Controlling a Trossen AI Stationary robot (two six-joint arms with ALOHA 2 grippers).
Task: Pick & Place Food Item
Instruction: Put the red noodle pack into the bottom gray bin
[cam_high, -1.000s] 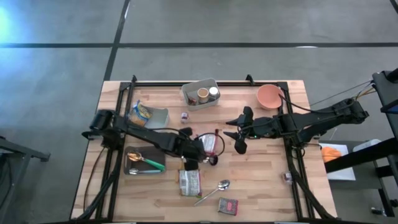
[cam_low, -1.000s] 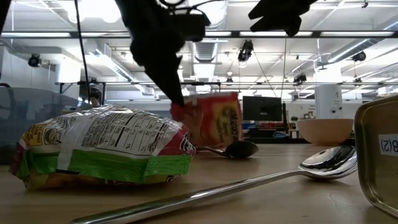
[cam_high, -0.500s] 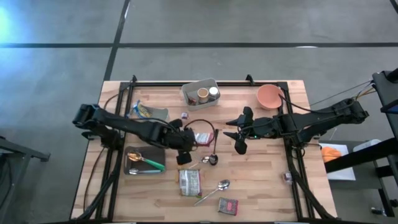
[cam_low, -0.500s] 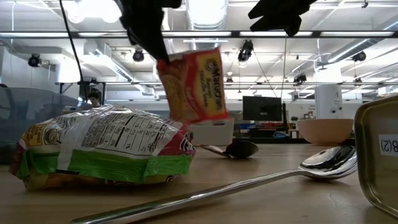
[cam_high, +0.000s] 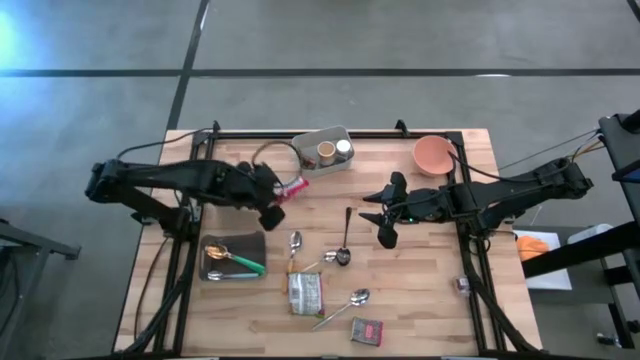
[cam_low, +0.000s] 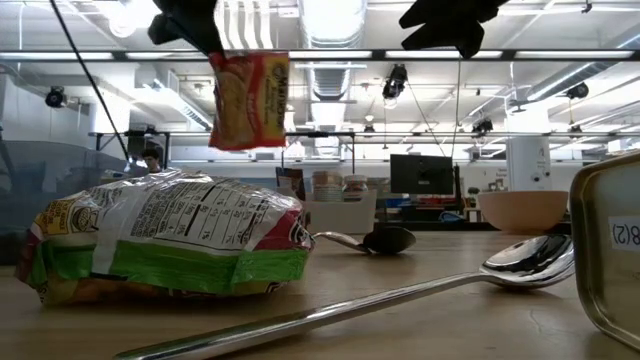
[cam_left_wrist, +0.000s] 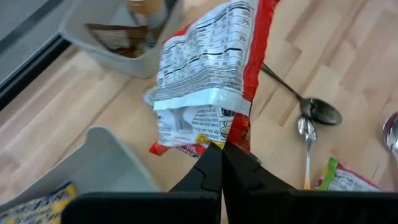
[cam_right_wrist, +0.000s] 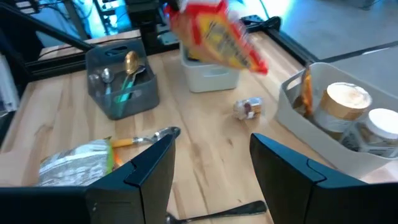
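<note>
While the right arm just hangs over the middle-right of the bench (cam_high: 420, 275), the left tool (cam_high: 272, 203) is pinched tight on one edge of a red and yellow food packet (cam_high: 291, 187), so the packet sticks out past the fingertips toward the grey bin (cam_high: 305, 150) at the back. From table height the packet (cam_low: 249, 100) dangles well clear of the wood, sticking out down and to the right of the tool. The left wrist camera shows the two fingers closed together on its lower red seam (cam_left_wrist: 238, 134), label side facing the lens. Below it on the bench sit a couple of spoons (cam_high: 343, 240) and another crinkly snack bag (cam_high: 305, 293). The right tool (cam_high: 385, 213) has its fingers parted with nothing between them, well apart from the packet.
</note>
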